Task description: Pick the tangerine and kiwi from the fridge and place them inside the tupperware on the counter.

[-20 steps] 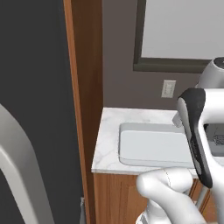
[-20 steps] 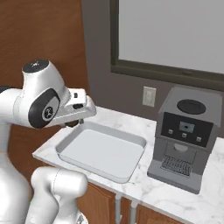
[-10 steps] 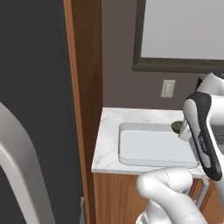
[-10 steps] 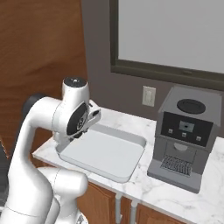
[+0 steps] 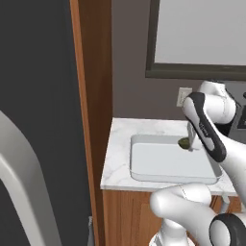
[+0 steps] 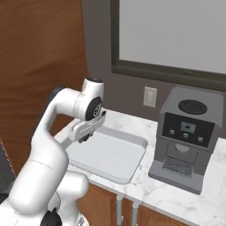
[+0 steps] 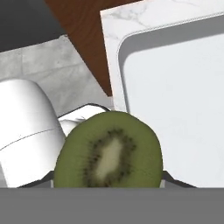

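Gripper [image 7: 109, 186] clamps the kiwi [image 7: 109, 151] above the tupperware [image 7: 175, 109]. Tupperware sits at the counter's [image 5: 120, 158] left end, near the coffee machine [image 6: 187, 137].

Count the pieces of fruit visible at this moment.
1. The kiwi is held in the gripper over the back edge of the tupperware on the counter. No tangerine is visible; the arm may hide part of the tupperware.
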